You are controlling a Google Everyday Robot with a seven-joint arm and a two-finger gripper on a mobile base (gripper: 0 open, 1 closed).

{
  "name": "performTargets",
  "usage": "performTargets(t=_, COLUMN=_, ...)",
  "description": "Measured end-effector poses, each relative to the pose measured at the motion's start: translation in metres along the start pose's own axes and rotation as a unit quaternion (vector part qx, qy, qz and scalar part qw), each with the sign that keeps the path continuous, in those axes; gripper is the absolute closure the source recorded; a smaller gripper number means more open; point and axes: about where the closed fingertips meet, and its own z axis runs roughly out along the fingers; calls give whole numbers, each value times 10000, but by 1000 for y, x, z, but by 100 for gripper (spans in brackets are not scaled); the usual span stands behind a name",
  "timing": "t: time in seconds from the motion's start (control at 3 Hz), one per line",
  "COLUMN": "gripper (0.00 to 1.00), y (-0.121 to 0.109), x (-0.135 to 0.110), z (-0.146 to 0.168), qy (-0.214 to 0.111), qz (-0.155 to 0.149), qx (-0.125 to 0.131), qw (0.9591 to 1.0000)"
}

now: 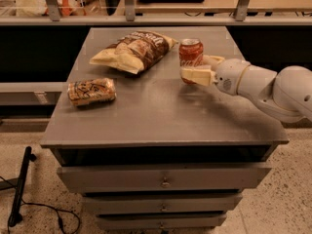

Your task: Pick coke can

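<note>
Standing upright near the far right part of the grey cabinet top (161, 116), the coke can (190, 50) is where an arm reaching from the right can get at it without crossing anything else, and that is how the white arm (273, 89) lies: low and almost level over the right edge, with the gripper (195, 67) at the can's lower half. Its two cream fingers (197, 75) are spread apart, one crossing in front of the can near its base and the other showing at the can's right, a little behind it, so the can looks to be between them. I judge the jaws open and not yet squeezed, since the can rests on the top, though I cannot tell whether either pad touches the metal. Coming in sideways at that height suits a tall round thing, as the grip would fall on the straight wall and not on the rim. The large chip bag (134, 50) lies flat to the left of the can, near but apart, and a second drink can (91, 90) lies well apart toward the left edge, so neither is in the way. The top is smooth, dull and level, which would let a nudged can slide or tip. Below it are drawers (163, 179) with small knobs; the floor (292, 199) is pale and speckled, a black stand (22, 182) leans at the lower left, and behind the cabinet runs a counter with metal posts (129, 4)
</note>
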Motion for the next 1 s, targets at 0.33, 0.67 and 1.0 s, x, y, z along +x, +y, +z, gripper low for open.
performTargets(t=0.33, gripper=100, y=4, x=4, z=1, qy=10, qz=-4, qx=-60, qw=10000)
performTargets(t=0.67, gripper=100, y=10, x=8, z=3, qy=-53, qz=26, qx=-172, qw=9998)
performTargets(t=1.0, gripper=73, y=14, x=14, z=1, qy=-44, qz=108, qx=-192, qw=9997)
